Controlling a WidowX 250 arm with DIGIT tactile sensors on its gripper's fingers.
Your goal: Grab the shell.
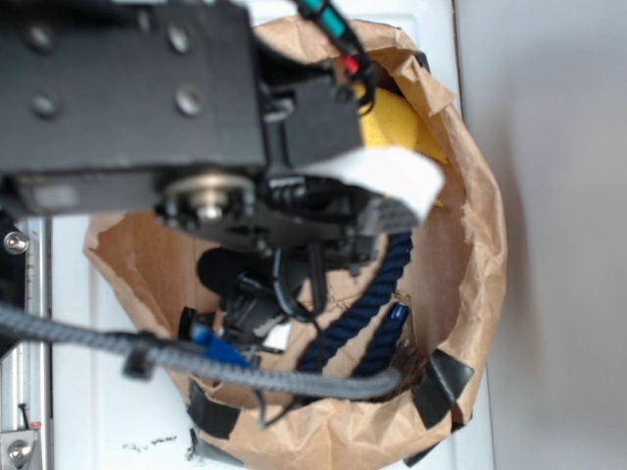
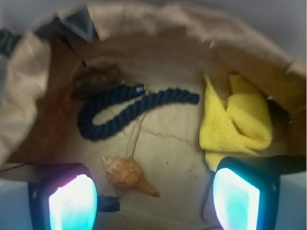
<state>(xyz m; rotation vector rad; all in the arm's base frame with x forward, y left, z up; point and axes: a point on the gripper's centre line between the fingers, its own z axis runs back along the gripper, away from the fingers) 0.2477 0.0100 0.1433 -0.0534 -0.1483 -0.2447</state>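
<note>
So the exterior view is mostly useless here, the black arm and its braided cable fill the frame and cover most of the paper bag, and the shell doesn't show there at all. All you get past the arm is a bit of navy rope, some black, blue and white bits, and a sliver of yellow cloth near the back rim.

The wrist view is way better, though soft and blurry. The gripper is spread wide, with its two glowing fingertips cut off by the bottom edge and nothing between them touching. The shell lies flat on the bag floor between the fingers (closer to the left-hand one in the picture), knobbly end up-left, point aimed down-right. The rope curls in a loop just behind it, apart from it, with some thin fibres trailing toward the shell. The cloth is bunched up on the right, just above the other fingertip. There's a dark brownish lump behind the rope, can't tell what it is
</note>
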